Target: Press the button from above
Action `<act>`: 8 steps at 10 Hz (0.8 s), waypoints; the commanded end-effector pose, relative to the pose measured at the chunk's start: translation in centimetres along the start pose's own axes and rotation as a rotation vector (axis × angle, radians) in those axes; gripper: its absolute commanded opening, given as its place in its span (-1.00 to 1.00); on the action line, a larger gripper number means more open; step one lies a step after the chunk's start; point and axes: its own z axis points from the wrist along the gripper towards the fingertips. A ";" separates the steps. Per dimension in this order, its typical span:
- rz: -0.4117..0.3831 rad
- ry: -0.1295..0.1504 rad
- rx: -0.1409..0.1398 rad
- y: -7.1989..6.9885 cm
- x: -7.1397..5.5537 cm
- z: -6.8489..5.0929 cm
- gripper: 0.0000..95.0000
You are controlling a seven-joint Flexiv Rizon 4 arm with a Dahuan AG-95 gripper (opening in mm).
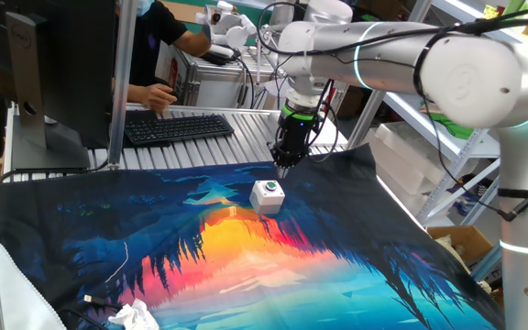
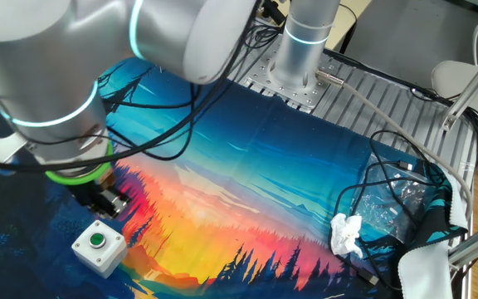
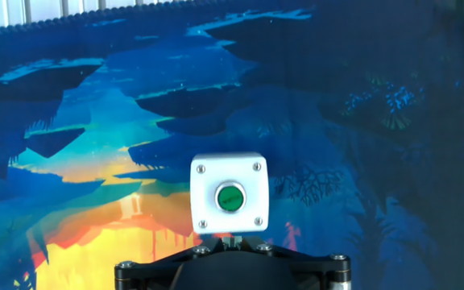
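Observation:
The button (image 1: 267, 194) is a small white box with a round green cap, standing on the colourful cloth (image 1: 246, 266). It also shows in the other fixed view (image 2: 99, 244) and in the hand view (image 3: 229, 193), just beyond the fingertips. My gripper (image 1: 283, 168) points down and hangs well above the cloth, about over the button and apart from it. In the other fixed view the gripper (image 2: 110, 203) is high up, about over the cap. In the hand view the gripper (image 3: 232, 239) shows its two tips together, with no gap and nothing between them.
A black keyboard (image 1: 177, 126) and a person's hand lie behind the cloth. A monitor stand (image 1: 44, 137) is at the back left. Crumpled white paper (image 2: 347, 234) and a tangle of black cables (image 2: 392, 191) lie at one end of the cloth.

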 end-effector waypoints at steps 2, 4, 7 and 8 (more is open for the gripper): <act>-0.002 0.009 -0.001 0.0 -1.0 0.1 -1.00; 0.001 0.015 0.000 0.0 -1.8 0.3 -1.00; 0.004 0.018 -0.002 0.1 -2.4 1.0 -1.00; 0.003 0.019 -0.003 0.1 -2.4 1.1 -1.00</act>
